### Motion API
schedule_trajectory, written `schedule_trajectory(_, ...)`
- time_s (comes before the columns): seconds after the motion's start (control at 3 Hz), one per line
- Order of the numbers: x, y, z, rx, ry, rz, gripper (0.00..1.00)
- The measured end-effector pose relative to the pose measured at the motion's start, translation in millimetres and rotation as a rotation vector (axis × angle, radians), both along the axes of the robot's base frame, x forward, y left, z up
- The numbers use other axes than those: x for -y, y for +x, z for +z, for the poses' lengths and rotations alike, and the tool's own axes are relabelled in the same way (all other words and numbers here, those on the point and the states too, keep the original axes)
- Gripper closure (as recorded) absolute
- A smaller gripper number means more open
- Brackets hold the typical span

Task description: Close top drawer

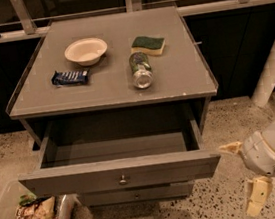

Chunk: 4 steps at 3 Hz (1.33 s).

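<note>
The top drawer (pixel 118 157) of the grey cabinet stands pulled out wide, its plain box interior bare. Its flat front panel (pixel 76 182) carries a small round metal knob (pixel 122 179) at the centre. My gripper (pixel 243 174) is at the lower right, just beyond the right end of the drawer front and apart from it. Its two cream fingers (pixel 255 197) are spread open and hold nothing. One finger points toward the drawer's right corner, the other hangs down toward the floor.
On the cabinet top (pixel 183 75) lie a white bowl (pixel 86 50), a blue snack bar (pixel 70 77), a can on its side (pixel 140 70) and a green-yellow sponge (pixel 147 45). A lower drawer front (pixel 136 196) shows beneath. A clear bin (pixel 10 214) of snack bags stands at lower left. A white post (pixel 272 63) rises at right.
</note>
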<state>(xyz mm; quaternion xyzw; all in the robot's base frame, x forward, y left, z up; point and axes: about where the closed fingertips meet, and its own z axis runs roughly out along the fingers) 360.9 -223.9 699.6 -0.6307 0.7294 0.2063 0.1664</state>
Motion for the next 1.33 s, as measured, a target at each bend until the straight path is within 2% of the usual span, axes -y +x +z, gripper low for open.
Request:
schedule_trajectory(0.33,-16.8,10.5,-26.5,-0.046,0.022,0.065,0.00)
schedule_trajectory(0.67,-16.8,10.5,-26.5,-0.046,0.022,0.065,0.00)
schedule_trajectory(1.0,-20.2,7.3,-13.3,-0.020,0.009,0.075,0.00)
schedule_trajectory(1.33,-45.2,-18.2,29.4,0.059,-0.044,0.129,0.00)
